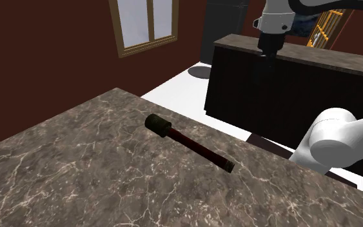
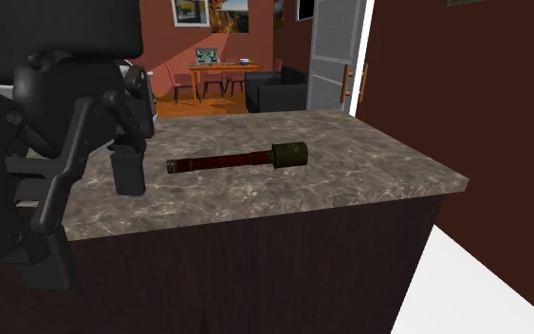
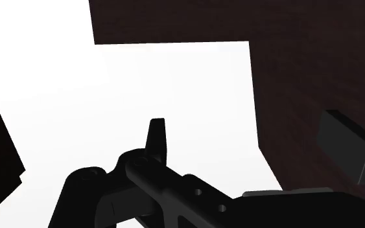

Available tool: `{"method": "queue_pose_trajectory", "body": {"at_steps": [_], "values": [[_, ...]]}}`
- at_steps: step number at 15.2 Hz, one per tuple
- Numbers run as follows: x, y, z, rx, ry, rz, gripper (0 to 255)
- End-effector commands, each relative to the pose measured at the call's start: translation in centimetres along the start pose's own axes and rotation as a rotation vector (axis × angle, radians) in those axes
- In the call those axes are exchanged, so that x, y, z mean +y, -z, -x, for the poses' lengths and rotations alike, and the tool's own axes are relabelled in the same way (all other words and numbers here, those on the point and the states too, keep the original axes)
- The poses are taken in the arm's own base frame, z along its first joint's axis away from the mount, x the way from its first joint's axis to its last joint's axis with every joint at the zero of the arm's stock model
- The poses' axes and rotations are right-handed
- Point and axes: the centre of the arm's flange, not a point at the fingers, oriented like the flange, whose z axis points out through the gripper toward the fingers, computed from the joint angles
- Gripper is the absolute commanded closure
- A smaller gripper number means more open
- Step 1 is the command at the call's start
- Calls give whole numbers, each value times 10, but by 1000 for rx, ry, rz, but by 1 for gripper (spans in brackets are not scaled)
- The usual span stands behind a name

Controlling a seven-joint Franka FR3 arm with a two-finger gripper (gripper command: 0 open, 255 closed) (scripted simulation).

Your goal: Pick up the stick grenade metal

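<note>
The grenade (image 1: 189, 143) lies flat on the marble counter (image 1: 70, 180), round green head at one end, dark handle at the other. The gripper (image 3: 249, 133) hangs high and well apart from it, fingers spread, looking down at white floor (image 3: 174, 84). The danger from here is that the round handle rolls away if one finger touches first, or that a skewed descent clips the counter edge.
</note>
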Motion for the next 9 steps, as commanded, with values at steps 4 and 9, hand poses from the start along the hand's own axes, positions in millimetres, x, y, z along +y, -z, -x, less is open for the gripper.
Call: {"method": "queue_pose_trajectory", "body": {"at_steps": [4,9], "values": [[-37,-7,-6,15,10,-8,0],[-98,-18,-17,40,27,-20,0]]}}
